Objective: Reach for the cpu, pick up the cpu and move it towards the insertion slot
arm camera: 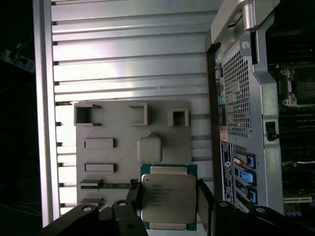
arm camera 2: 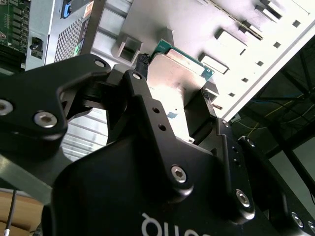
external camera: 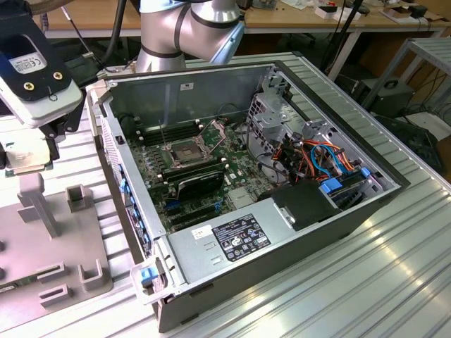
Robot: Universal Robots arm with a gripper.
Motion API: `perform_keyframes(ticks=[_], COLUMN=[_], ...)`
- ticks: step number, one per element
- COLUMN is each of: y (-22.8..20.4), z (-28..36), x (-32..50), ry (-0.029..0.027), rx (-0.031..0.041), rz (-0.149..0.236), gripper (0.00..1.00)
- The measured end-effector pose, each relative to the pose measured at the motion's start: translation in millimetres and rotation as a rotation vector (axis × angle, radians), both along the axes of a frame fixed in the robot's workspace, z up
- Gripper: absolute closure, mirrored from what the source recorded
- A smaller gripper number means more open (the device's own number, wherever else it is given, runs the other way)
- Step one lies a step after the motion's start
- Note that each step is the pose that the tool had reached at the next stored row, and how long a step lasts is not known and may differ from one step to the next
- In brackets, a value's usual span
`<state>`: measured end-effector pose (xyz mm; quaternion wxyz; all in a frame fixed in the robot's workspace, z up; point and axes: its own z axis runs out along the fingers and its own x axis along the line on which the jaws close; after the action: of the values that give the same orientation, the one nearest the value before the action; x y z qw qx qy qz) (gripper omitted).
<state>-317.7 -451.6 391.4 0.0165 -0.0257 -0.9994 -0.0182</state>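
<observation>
The claw [arm camera: 170,206] is clamped on the cpu [arm camera: 169,197], held flat above the grey holder plate [arm camera: 113,128]. The insertion slot [external camera: 184,151] lies toward the exterior view's right, inside the open computer case [external camera: 338,211].

A ribbed aluminium table [external camera: 366,282] carries an open computer case [external camera: 232,246] and, just beside it, a grey holder block [external camera: 49,246].

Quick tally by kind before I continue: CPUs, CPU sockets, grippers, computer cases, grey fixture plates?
cpu: 1, held between the gripper fingers
insertion slot: 1
gripper: 1
computer case: 1
grey fixture plate: 1
Total: 5
</observation>
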Motion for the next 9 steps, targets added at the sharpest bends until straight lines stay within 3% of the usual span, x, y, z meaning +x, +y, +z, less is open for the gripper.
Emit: perform_keyframes(ticks=[9], y=[0.0], z=[0.0], x=[0.5], ry=[-0.0001], rx=[0.0001], rz=[0.0], gripper=[0.45])
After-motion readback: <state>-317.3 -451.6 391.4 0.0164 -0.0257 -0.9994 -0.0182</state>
